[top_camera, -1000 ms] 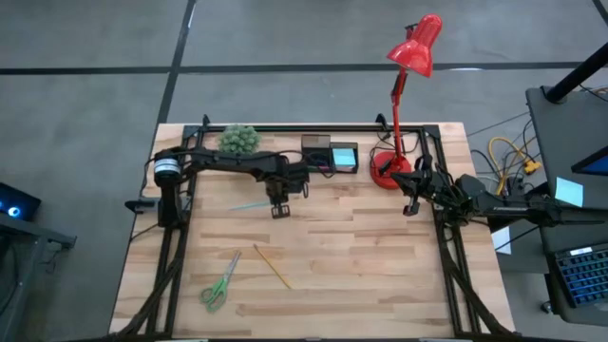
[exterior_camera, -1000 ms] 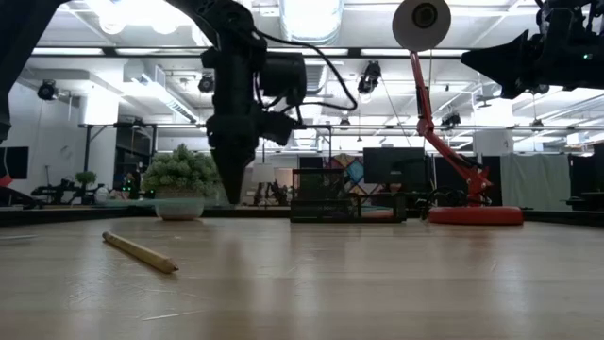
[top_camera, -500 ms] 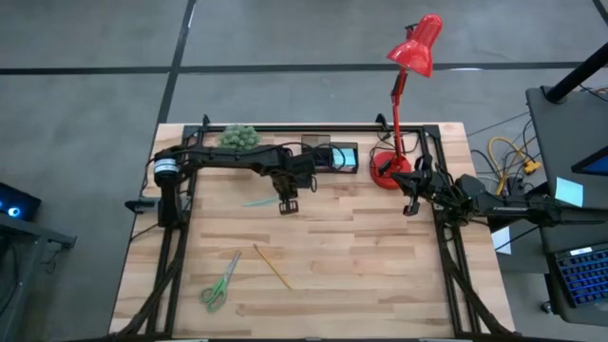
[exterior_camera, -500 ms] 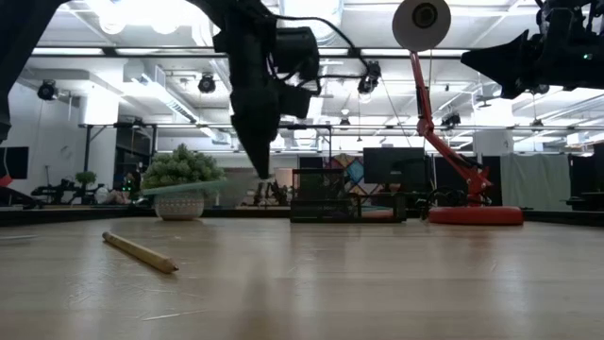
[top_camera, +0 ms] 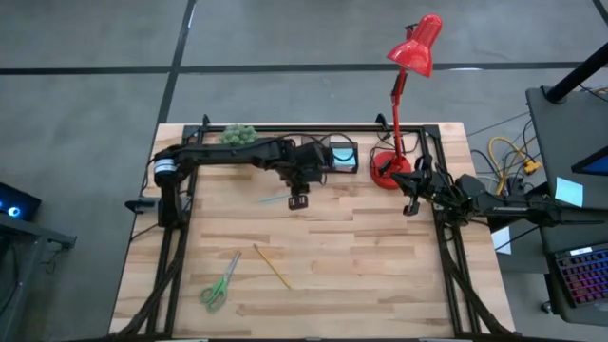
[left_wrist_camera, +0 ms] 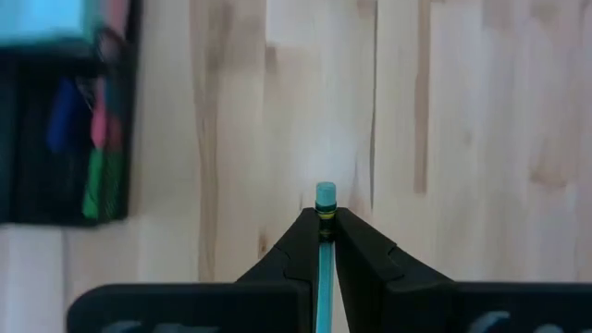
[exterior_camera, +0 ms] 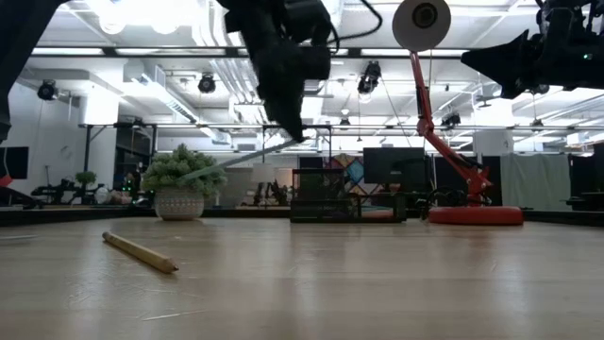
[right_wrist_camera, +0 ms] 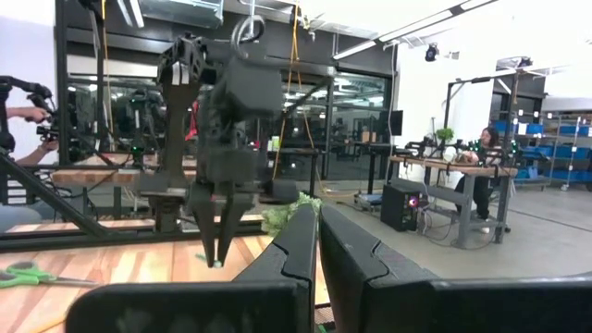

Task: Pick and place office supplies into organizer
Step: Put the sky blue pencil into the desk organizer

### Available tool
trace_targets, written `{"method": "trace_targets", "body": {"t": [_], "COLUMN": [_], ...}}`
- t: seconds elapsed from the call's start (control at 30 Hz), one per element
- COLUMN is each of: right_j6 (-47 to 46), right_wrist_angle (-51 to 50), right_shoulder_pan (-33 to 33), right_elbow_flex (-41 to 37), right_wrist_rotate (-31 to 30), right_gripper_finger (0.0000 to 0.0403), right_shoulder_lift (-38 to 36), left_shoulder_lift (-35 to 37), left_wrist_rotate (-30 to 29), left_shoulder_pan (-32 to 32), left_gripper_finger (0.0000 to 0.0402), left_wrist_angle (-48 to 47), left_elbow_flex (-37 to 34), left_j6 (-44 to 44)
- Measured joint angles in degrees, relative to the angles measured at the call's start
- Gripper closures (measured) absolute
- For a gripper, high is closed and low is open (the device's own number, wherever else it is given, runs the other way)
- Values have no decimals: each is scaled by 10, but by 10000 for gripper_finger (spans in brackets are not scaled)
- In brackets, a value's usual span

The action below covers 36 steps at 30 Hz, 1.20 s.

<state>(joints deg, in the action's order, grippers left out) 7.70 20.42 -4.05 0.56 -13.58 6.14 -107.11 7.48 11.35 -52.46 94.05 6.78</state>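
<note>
Left gripper (top_camera: 298, 201) clamps one teal pen (top_camera: 275, 199); right gripper (top_camera: 410, 208) closed, empty; one pencil (top_camera: 272, 266), one scissors (top_camera: 219, 282)

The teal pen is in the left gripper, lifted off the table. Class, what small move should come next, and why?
Probably carry it the short way on to the organizer. The left gripper is shut on the teal pen and holds it clear of the table, just in front of the organizer and not yet over a compartment. The right gripper waits by the lamp.

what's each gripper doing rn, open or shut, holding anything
Left gripper: shut on the teal pen, lifted above the table near the organizer.
Right gripper: shut, holding nothing, waiting by the red lamp.
</note>
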Motion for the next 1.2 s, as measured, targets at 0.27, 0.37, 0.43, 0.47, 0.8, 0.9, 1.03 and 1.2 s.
{"method": "trace_targets", "body": {"t": [0.27,0.37,0.43,0.47,0.8,0.9,1.03,1.2], "right_j6": [0,0,0,0,-2,-2,-2,-2], "right_wrist_angle": [0,0,0,0,0,0,0,0], "right_shoulder_pan": [0,0,0,0,0,0,0,0], "right_elbow_flex": [0,0,0,0,0,0,0,0], "right_wrist_rotate": [0,0,0,0,0,0,0,0], "right_gripper_finger": [394,394,394,394,394,394,394,394], "right_shoulder_lift": [0,0,0,0,0,0,0,0], "left_shoulder_lift": [0,0,0,0,0,0,0,0], "left_wrist_rotate": [2,4,4,4,9,9,8,-19], "left_shoulder_pan": [0,0,0,0,3,3,6,14], "left_gripper_finger": [394,394,394,394,394,394,394,394], "left_wrist_angle": [36,54,68,82,167,197,234,282], "left_elbow_flex": [31,36,40,41,40,41,39,38], "left_j6": [17,22,31,33,56,58,60,76]}}
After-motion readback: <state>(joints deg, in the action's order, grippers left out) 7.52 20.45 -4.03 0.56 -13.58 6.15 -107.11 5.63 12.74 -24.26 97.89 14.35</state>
